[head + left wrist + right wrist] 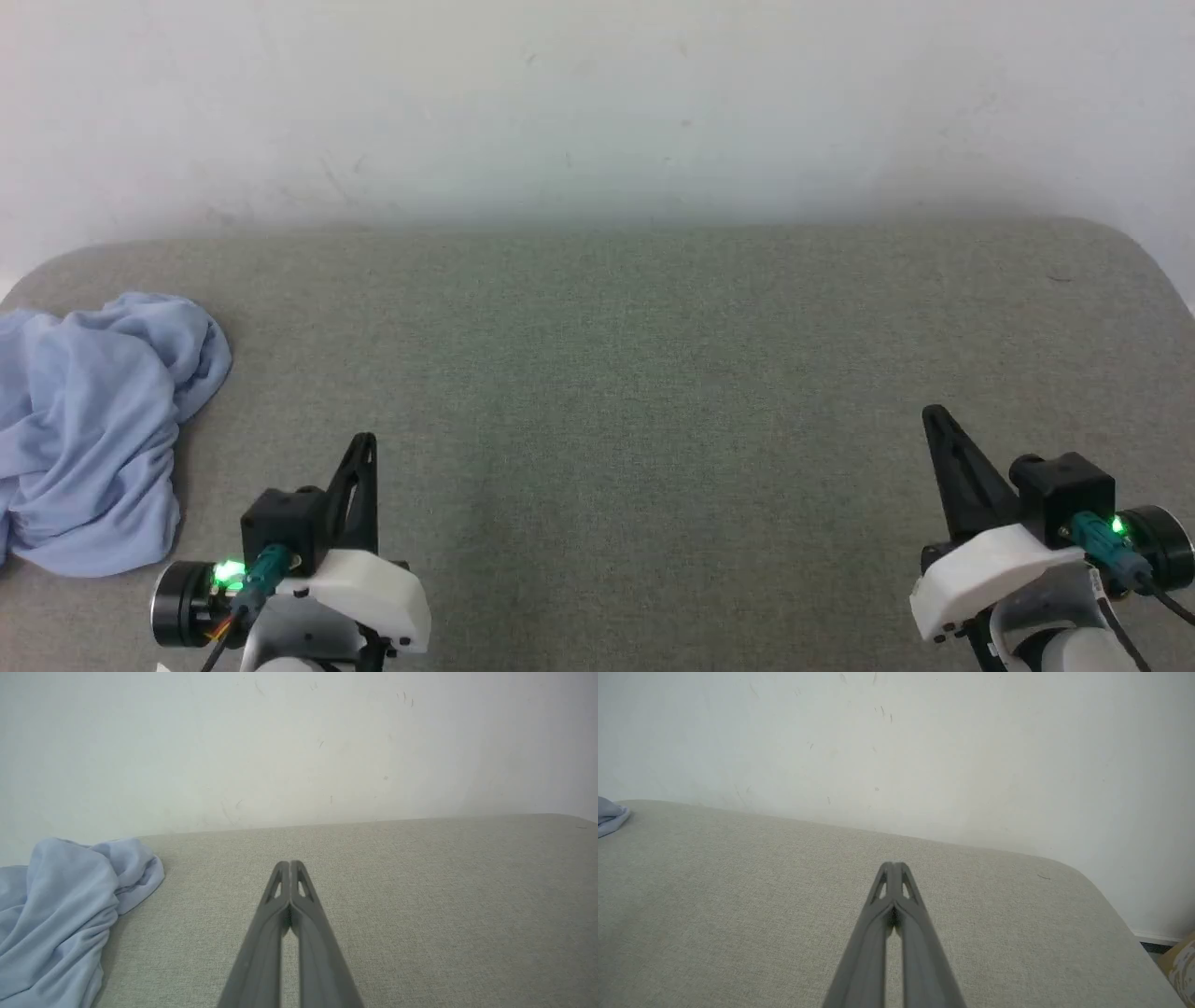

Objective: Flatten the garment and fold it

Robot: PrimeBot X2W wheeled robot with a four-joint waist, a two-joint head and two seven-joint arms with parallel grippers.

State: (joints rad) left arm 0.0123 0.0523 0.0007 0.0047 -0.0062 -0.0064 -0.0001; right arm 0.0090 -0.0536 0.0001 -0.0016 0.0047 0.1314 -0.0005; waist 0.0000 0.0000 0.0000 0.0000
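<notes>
Awaiting the flattening step, the garment lies crumpled at the table left edge, untouched. Both left gripper and right gripper are clenched, empty. The next move probably calls for opening the left gripper and reaching left.

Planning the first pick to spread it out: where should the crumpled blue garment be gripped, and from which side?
Probably the rounded fold on the right edge of the garment, reached across the grey surface by the left tool, opened first. That lobe bulges out toward it.
</notes>
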